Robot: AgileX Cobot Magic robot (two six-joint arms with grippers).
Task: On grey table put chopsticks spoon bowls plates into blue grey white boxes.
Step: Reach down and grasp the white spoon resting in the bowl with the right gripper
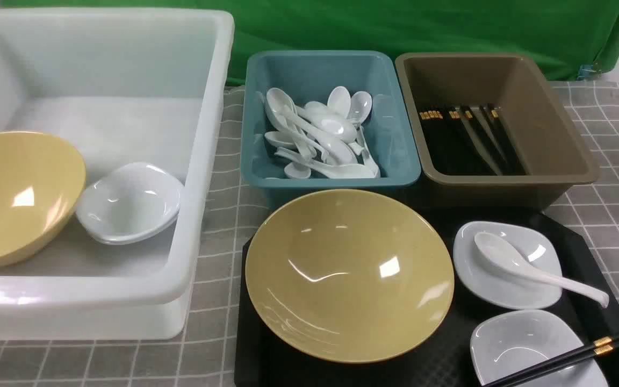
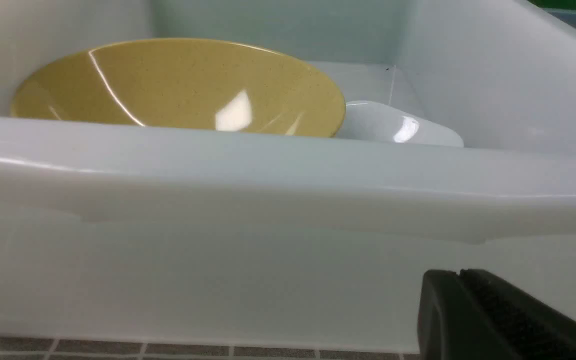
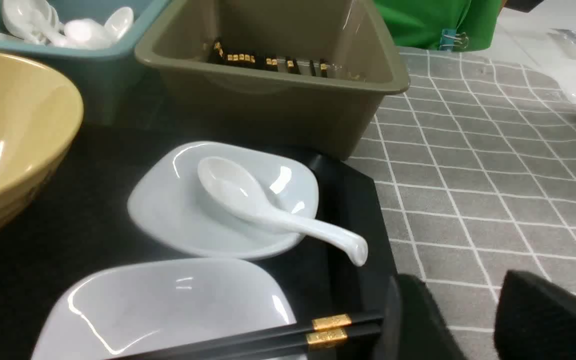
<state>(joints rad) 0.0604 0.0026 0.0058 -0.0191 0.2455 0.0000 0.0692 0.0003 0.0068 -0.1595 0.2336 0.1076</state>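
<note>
The right claw (image 3: 478, 325) is hovering open and empty just beside the chopsticks (image 3: 278, 337), which are lying across a white plate (image 3: 168, 305) on the black tray (image 3: 353, 200). A spoon (image 3: 238, 192) is resting on the second plate (image 3: 168, 210). The left claw (image 2: 493, 315) is sitting near the white box (image 2: 288, 175); it is shut.

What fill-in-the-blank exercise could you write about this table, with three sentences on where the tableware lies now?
1. The blue box holds many white ____.
2. Inside the brownish grey box lie only black ____.
3. On the black tray, the single spoon rests on a white plate to the right of the large ____ bowl.

Missing words: spoons; chopsticks; yellow.
</note>
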